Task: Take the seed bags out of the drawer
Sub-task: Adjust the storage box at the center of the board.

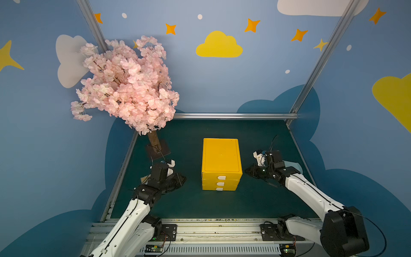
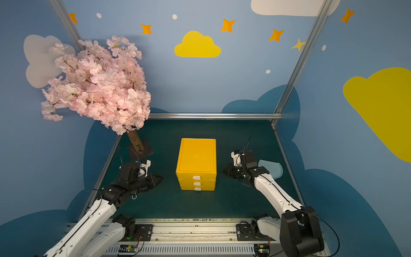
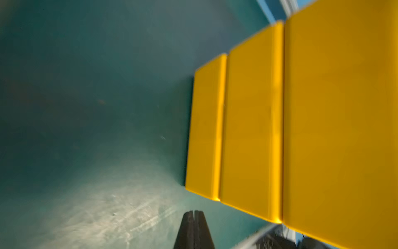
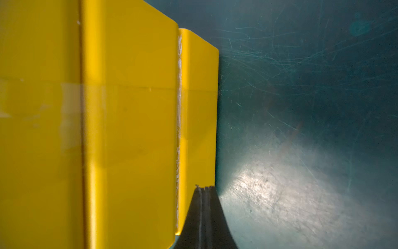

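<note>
Both our claws are pinched fully closed on nothing: left claw (image 3: 195, 212) and right claw (image 4: 203, 187) sit low on the table (image 1: 200, 204) either side of the yellow three-drawer cabinet (image 1: 221, 155). No seed bags in sight, so we reckon they're inside a closed drawer, can't tell which. We'd open a claw, grab a white handle (image 1: 221, 177) and pull straight out while the other braces the cabinet. No readable writing anywhere.
</note>
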Controlling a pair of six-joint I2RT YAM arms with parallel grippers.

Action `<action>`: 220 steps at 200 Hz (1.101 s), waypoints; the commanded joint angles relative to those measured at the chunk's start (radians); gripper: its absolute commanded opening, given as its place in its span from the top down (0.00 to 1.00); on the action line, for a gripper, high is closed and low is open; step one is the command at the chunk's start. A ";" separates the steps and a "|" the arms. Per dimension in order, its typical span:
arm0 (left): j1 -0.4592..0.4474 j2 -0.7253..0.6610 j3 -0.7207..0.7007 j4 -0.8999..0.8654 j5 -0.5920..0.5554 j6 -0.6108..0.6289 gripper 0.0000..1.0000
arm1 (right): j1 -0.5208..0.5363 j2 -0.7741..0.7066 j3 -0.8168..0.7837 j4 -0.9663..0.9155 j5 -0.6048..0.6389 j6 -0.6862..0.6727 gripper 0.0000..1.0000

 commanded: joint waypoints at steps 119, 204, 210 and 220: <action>-0.136 0.271 0.053 0.172 0.073 -0.024 0.98 | 0.049 0.344 0.181 0.166 -0.131 0.064 1.00; -0.137 0.232 0.050 0.121 0.046 -0.015 0.98 | 0.122 0.620 0.477 0.180 -0.209 0.079 1.00; -0.137 0.228 0.048 0.117 0.047 -0.015 0.98 | 0.128 0.648 0.500 0.178 -0.216 0.082 1.00; -0.137 0.221 0.046 0.111 0.043 -0.015 0.98 | 0.138 0.695 0.551 0.173 -0.230 0.085 1.00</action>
